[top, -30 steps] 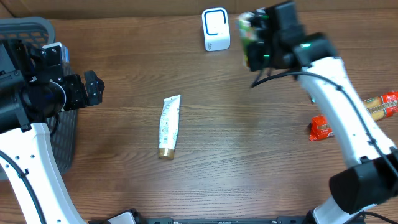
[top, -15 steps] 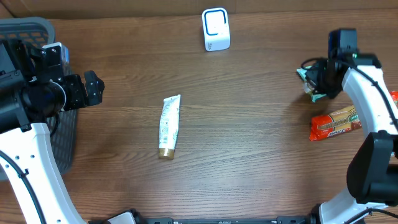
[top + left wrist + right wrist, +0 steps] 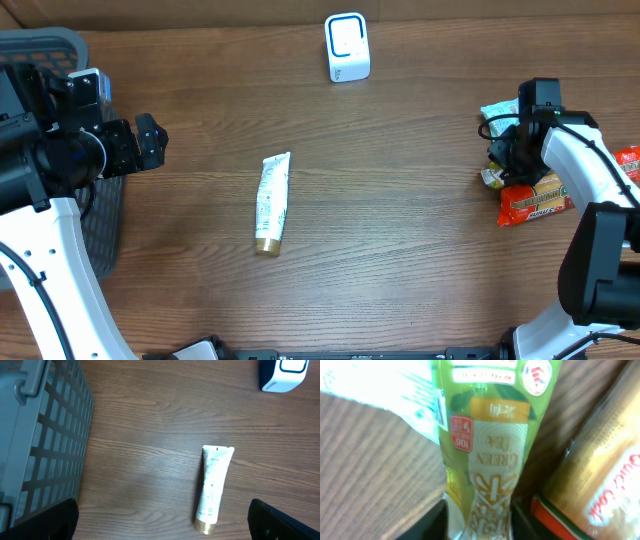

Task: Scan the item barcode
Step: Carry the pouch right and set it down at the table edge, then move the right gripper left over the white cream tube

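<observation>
Overhead and wrist views of a wooden surface with both of my arms in frame.

**Right side.** My right end effector is low over the surface near its right edge. In the wrist view its two dark fingers stand on either side of the narrow end of the green packet, which partly covers a pale teal packet. The jaws are partly parted around the packet. I cannot tell whether they press it or merely flank it. From overhead, the teal packet sticks out beyond the end effector towards the far edge. A red and gold snack packet lies just beside the green packet, on the side nearer the front edge. In the wrist view it fills the right of the frame. Its other end sits at the very right edge, partly cut off.

**Left side.** My left end effector is over the surface near the left edge, jaws spread wide and holding nothing. In its wrist view the fingertips show only at the lower corners. A grey slatted basket occupies the far-left corner.

**Centre.** A white tube with a gold cap lies slightly left of centre, its cap towards the front edge. It is well apart from both end effectors. The white and blue scanner stands at the middle of the far edge, well apart from the green packet.
</observation>
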